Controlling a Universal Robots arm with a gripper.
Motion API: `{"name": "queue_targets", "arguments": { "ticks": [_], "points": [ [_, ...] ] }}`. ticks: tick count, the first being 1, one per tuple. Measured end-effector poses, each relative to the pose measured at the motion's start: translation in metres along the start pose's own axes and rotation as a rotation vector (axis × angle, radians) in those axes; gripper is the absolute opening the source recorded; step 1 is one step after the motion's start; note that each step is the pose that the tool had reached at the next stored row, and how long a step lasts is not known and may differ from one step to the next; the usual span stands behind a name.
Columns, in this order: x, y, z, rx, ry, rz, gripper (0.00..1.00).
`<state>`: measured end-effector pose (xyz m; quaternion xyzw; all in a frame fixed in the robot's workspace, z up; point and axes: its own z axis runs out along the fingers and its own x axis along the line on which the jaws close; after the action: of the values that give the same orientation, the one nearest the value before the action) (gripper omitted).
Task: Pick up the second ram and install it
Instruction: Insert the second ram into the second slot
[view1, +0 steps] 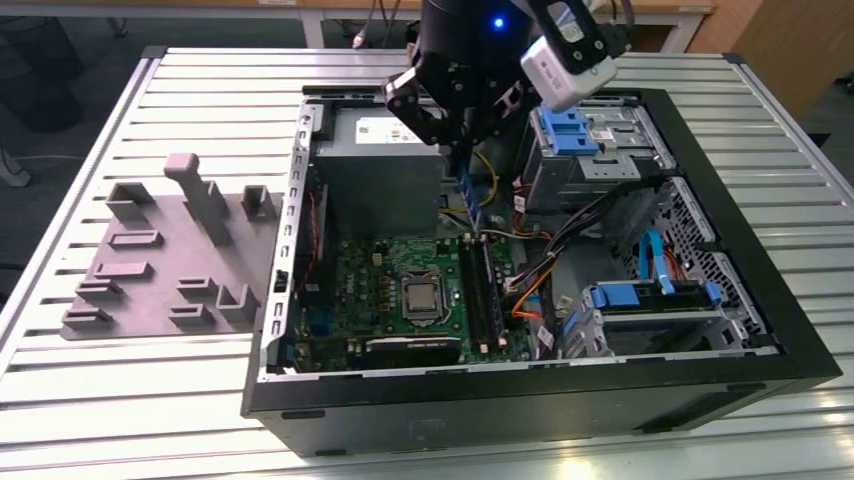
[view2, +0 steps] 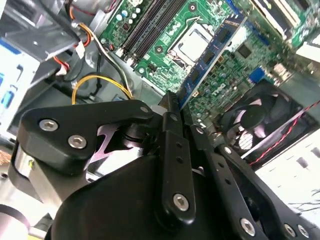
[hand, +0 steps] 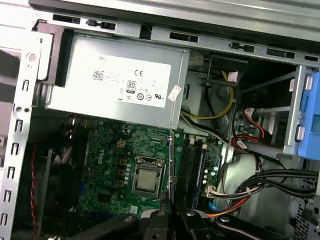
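Gripper: the gripper (view1: 461, 138) hangs over the far half of the open computer case (view1: 534, 400), in front of the grey power supply (view1: 374, 170).
Jaws: clamped together on the top end of the ram stick (view1: 467, 195), which comes out from between the black fingers (view2: 170, 130).
Ram stick: a thin blue-green strip held on end, pointing down toward the motherboard (view1: 380, 265). Its lower end is just at the far end of the black memory slots (view1: 483, 295); whether it touches them cannot be told.
Ram stick in the wrist views: in the second wrist view it runs out from the gripper (view2: 172, 100) over the board, beside the processor (view2: 192, 42). In the first wrist view it shows edge-on (hand: 171, 165) between the processor (hand: 146, 180) and the slots (hand: 192, 162).
Holder tray: the grey tray (view1: 134, 270) with raised blocks lies on the slatted table (view1: 134, 400), at the exterior view's left of the case.
Fan: a black fan (view2: 250, 130) sits just beside the motherboard.
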<state>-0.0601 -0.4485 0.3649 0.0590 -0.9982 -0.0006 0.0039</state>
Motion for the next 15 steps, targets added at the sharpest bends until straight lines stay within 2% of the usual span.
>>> {"name": "queue_targets", "arguments": {
  "ticks": [8,15],
  "points": [
    [0.0000,0.0000,0.0037,-0.0011,-0.0003,0.139,0.14],
    [-0.0027,-0.0003,0.0114,-0.0011,-0.0003,0.153,0.14]
  ]
}}
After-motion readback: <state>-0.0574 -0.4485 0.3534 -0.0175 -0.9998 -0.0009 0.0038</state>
